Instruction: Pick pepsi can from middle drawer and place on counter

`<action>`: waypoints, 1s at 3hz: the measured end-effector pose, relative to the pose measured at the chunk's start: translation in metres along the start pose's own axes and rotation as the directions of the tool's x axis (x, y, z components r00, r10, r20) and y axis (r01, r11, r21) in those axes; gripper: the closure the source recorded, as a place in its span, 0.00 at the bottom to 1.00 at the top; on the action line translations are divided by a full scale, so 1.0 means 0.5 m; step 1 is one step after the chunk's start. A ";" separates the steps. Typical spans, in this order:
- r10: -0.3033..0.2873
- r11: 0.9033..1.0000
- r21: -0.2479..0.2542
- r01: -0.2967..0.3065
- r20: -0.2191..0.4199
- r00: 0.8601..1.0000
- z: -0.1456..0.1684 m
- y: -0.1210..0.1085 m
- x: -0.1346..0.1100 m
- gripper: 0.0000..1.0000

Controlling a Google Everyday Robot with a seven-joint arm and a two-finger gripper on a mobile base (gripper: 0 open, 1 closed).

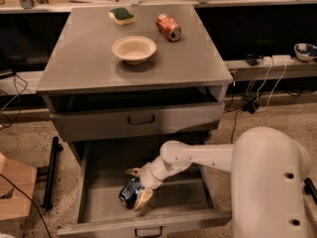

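Camera view | gripper point(137, 186) spread around pepsi can point(128, 193) | middle drawer point(183, 202), near front edge, sidewalls apart

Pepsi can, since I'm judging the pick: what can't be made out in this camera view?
- Pepsi can: right end hidden behind the claw, inside the middle drawer.
- Middle drawer's back: hidden under the upper drawer.
- Robot's body: cut off by the bottom edge.

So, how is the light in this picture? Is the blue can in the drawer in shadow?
Camera view: warm light lies evenly on the counter, with a soft shadow around the bowl; the middle drawer is dimmer, shaded by the upper drawer, yet the pepsi can and the gripper at it are both visible.
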State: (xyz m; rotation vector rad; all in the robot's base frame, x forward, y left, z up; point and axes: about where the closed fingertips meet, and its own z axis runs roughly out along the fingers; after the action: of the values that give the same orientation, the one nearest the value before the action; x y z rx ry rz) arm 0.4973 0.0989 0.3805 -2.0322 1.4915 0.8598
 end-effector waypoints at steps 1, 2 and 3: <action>-0.006 1.000 -0.025 0.006 -0.012 1.000 0.017 -0.003 0.010 0.41; -0.011 0.999 -0.041 0.010 -0.024 1.000 0.025 -0.006 0.013 0.64; -0.010 0.999 -0.034 0.010 -0.016 1.000 -0.001 -0.006 -0.007 0.95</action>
State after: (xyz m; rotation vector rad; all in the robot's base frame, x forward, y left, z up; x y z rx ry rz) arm 0.4994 0.1016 0.3835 -2.0748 1.4836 0.8722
